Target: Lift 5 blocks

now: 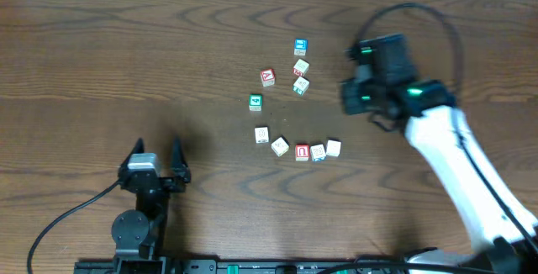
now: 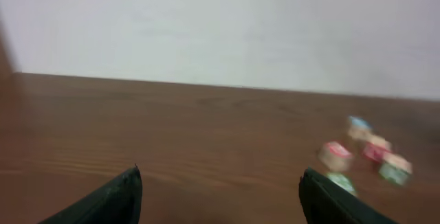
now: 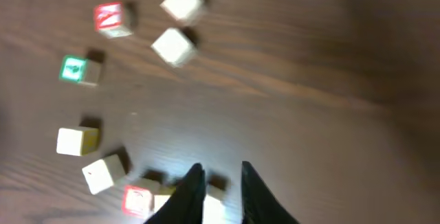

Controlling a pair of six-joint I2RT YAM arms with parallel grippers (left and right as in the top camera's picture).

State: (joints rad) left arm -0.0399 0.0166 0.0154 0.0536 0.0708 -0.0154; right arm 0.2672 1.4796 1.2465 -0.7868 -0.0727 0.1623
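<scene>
Five blocks lie in a loose row on the table: a cream one [image 1: 261,135], a tilted cream one [image 1: 280,146], a red-outlined one [image 1: 302,151], a blue-edged one [image 1: 318,151] and a cream one [image 1: 334,148]. My right gripper [image 1: 351,99] hovers up and to the right of the row, touching none of them. In the right wrist view its jaws [image 3: 220,169] are almost shut with a slim gap, and the end cream block [image 3: 214,209] on the table shows through it. My left gripper [image 1: 158,152] stands wide open at the front left, holding nothing.
Other cubes sit behind the row: a green-faced one [image 1: 255,102], a red one [image 1: 267,76], a blue one [image 1: 300,48] and two pale ones [image 1: 301,67] [image 1: 300,86]. The left wrist view shows these cubes blurred at its right [image 2: 337,157]. The wall runs behind the table.
</scene>
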